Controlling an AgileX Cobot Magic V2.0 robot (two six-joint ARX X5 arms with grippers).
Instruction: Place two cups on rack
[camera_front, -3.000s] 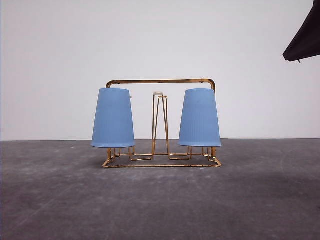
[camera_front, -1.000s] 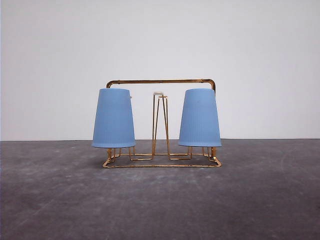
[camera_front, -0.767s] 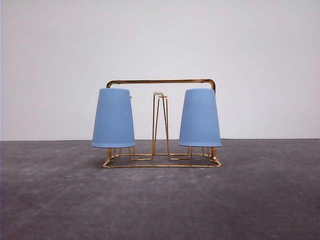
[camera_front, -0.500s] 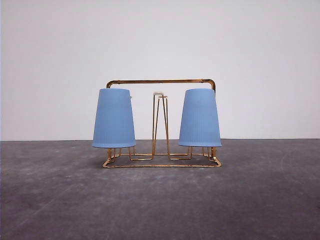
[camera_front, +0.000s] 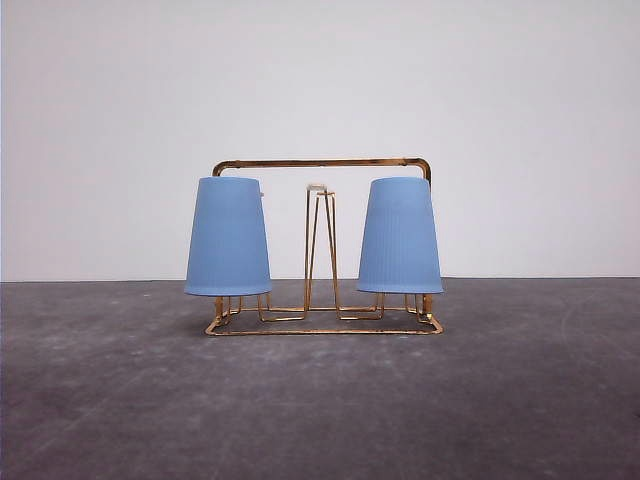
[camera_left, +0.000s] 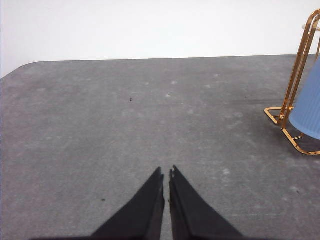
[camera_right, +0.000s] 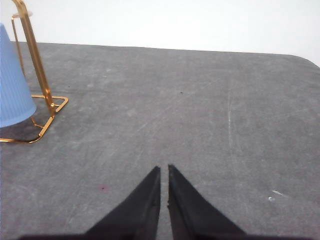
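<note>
A dark arm that showed at the two o'clock corner of the front view three seconds ago has gone from that view. The left cup (camera_front: 228, 236), upside down on the rack (camera_front: 322, 244), has settled very slightly toward three o'clock since then.

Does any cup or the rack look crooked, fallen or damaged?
Nothing stands out. The left cup and the right cup hang upside down on the rack, which stands level on the table. The middle prong is bare.
</note>
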